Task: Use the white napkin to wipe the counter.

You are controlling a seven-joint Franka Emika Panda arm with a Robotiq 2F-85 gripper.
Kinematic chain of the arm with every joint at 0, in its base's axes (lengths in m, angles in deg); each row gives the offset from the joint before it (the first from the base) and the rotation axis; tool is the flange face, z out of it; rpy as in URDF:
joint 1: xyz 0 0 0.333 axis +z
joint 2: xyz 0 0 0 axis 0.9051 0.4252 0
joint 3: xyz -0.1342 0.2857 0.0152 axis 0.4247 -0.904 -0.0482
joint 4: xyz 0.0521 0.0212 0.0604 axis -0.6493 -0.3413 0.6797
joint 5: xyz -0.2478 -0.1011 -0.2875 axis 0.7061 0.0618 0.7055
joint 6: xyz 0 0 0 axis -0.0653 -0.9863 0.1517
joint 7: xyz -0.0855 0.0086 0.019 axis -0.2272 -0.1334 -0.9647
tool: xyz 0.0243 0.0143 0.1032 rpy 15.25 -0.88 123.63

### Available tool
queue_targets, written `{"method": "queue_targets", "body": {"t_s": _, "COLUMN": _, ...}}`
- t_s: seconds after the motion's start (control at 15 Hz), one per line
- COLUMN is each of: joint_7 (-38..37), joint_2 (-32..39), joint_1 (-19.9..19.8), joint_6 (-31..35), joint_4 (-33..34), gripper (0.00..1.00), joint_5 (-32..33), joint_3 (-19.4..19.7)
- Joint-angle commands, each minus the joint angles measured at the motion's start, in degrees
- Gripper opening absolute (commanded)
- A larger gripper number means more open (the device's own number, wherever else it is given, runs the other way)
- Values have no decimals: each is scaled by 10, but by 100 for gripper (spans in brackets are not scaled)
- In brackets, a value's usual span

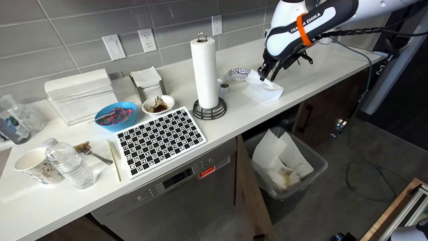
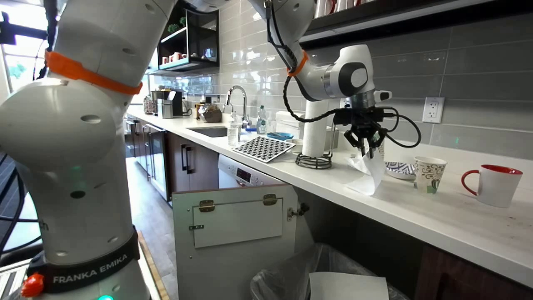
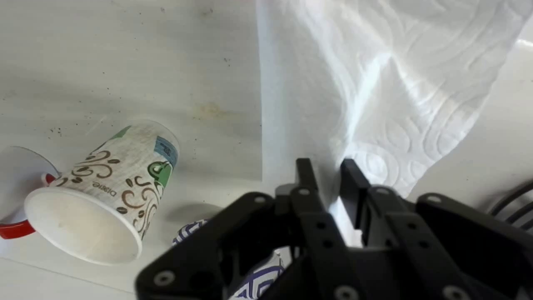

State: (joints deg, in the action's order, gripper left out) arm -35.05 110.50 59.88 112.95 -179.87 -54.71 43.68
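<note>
The white napkin [image 3: 399, 96] hangs creased from between my fingers, its lower part spread on the white counter [image 1: 230, 118]. In both exterior views the napkin [image 1: 262, 93] lies beside the paper towel roll, close to the counter's front edge. My gripper [image 3: 324, 166] stands slightly open in the wrist view, with a narrow gap between its fingertips and a fold of napkin in that gap. From an exterior view the gripper [image 2: 367, 154] points down just above the counter. Dark specks and a yellowish stain [image 3: 212, 109] show on the counter beside the napkin.
The paper towel roll [image 1: 204, 73] stands on a wire holder. A patterned bowl [image 2: 400, 168], paper cup [image 2: 429, 173] and red-rimmed mug [image 2: 497, 185] stand near the gripper. Farther along lies a checkered mat [image 1: 162, 140]. Below are a bin [image 1: 321, 160] and an open cabinet door [image 2: 237, 258].
</note>
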Motion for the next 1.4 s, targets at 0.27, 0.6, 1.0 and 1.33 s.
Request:
{"method": "queue_targets", "body": {"t_s": 0.27, "joint_7": -64, "joint_2": 4, "joint_1": 19, "joint_6": -7, "joint_4": 4, "gripper": 85, "joint_5": 34, "joint_3": 21}}
{"method": "queue_targets", "body": {"t_s": 0.6, "joint_7": -44, "joint_2": -5, "joint_1": 2, "joint_6": -25, "joint_4": 3, "gripper": 100, "joint_5": -21, "joint_3": -4}}
{"method": "queue_targets", "body": {"t_s": 1.0, "joint_7": -54, "joint_2": -28, "joint_1": 12, "joint_6": -62, "joint_4": -3, "gripper": 100, "joint_5": -23, "joint_3": 1}}
{"method": "queue_targets", "body": {"t_s": 1.33, "joint_7": -65, "joint_2": -70, "joint_1": 26, "joint_6": -100, "joint_4": -21, "gripper": 100, "joint_5": -11, "joint_3": 1}}
